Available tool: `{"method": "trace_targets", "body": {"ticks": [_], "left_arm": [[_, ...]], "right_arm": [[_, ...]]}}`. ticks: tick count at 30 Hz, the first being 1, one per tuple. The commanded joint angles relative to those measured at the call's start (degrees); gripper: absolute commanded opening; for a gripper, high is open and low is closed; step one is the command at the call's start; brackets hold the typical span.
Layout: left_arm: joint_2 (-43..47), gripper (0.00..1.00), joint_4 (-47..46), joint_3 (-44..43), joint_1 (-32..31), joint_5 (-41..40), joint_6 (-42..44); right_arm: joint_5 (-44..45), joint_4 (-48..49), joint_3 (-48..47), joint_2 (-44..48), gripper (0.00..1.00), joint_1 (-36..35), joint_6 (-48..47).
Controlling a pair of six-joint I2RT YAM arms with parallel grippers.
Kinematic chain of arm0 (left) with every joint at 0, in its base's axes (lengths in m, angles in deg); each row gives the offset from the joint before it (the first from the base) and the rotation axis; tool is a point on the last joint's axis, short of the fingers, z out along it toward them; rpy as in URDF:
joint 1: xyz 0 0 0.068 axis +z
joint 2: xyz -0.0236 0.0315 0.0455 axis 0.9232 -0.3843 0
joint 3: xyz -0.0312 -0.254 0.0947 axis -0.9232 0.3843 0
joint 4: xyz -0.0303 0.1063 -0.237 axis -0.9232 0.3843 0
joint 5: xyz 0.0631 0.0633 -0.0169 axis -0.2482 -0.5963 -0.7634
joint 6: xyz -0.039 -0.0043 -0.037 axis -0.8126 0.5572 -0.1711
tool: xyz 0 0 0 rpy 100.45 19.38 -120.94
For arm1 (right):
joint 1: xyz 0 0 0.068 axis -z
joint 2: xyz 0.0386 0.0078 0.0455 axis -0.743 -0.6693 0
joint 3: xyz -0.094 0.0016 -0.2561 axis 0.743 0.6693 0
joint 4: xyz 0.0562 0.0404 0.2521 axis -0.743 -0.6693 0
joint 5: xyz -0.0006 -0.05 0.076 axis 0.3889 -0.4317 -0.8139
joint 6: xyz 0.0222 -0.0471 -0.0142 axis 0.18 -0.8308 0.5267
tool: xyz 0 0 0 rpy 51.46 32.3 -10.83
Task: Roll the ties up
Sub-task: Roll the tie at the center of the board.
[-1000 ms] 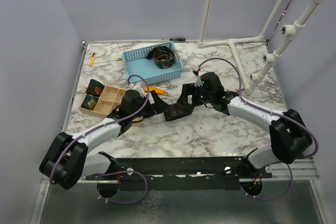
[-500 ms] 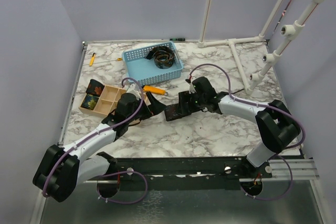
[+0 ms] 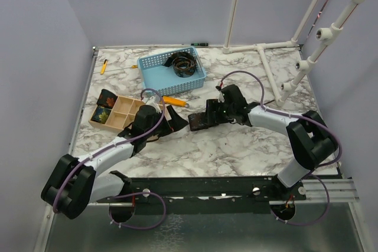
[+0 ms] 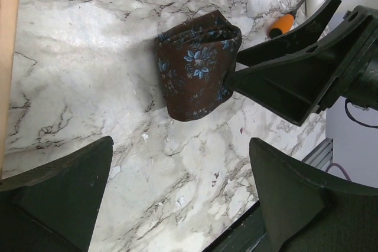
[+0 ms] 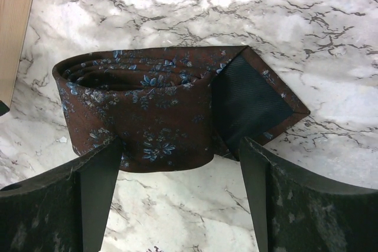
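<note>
- The right gripper (image 5: 180, 146) has its fingers spread, straddling the rolled brown tie (image 5: 142, 110), on the arm-base side of the blue basket (image 3: 155, 70).
- The left gripper (image 4: 180, 146) has its fingers spread, holding nothing.
- The coiled tie (image 3: 184, 63) lies inside the basket.
- The marble-pattern table (image 3: 236, 146) carries all of these.
- Lilac walls (image 3: 41, 39) rise beyond the basket.

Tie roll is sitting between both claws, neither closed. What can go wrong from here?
1. The tie is only loosely coiled, and its pointed tail lies flat outside the coil. Both claws are open, so nothing pins it and it may unroll.
2. The right claw sits at the coil's edge and the left claw faces it from close by. Closing in from both sides risks a clash or shoving the coil away.
</note>
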Motion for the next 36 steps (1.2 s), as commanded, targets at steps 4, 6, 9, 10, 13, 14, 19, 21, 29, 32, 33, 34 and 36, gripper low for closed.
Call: {"method": "trace_targets", "body": {"ticks": [4,6,9,10,13,14,19,21,29,32,33,34,36], "left_arm": [[-3.3,0.98,-3.5,-1.0,-0.3,2.0,1.1],[-4.6,0.98,-4.1,-1.3,-0.4,2.1,1.2],[-6.9,0.98,-5.3,-2.3,-0.4,2.5,1.2],[-7.7,0.98,-5.8,-2.7,-0.5,2.7,1.2],[-10.7,0.98,-7.1,-4.1,-0.8,3.2,1.2],[-11.7,0.98,-7.6,-4.7,-0.9,3.4,1.2],[-17.4,0.98,-9.9,-8.0,-1.5,4.0,1.7],[-20.1,0.98,-10.5,-9.9,-1.7,4.4,2.0],[-30.1,0.97,-11.2,-16.9,-1.9,6.3,2.8],[-32.5,0.97,-11.4,-18.8,-2.0,6.5,3.0],[-33.3,0.97,-11.4,-19.4,-2.0,6.7,3.0],[-34.2,0.97,-11.4,-20.0,-2.1,7.0,3.0],[-36.1,0.97,-11.4,-21.4,-2.1,8.2,2.8]], "right_arm": [[-4.4,3.9,3.8,-1.6,0.78,3.7,3.5],[-5.5,4.8,4.6,-1.9,0.76,4.9,4.4],[-6.6,6.6,5.2,-2.5,0.7,5.9,5.3],[-6.9,6.9,5.3,-2.8,0.68,6.1,5.5],[-8.0,7.8,5.7,-3.4,0.61,7.0,6.3],[-8.5,8.2,6.0,-3.5,0.59,7.5,6.7],[-11.2,10.3,7.3,-4.6,0.53,9.9,8.7],[-11.9,11.1,8.0,-5.1,0.53,10.6,9.6],[-15.7,17.7,13.5,-7.0,0.47,14.2,14.2],[-16.5,18.9,14.5,-7.9,0.45,14.7,14.9],[-16.7,19.3,14.8,-8.1,0.45,14.8,15.2],[-16.8,19.6,15.0,-8.4,0.44,14.9,15.4],[-16.9,20.0,15.4,-8.9,0.42,15.2,16.0]]}}
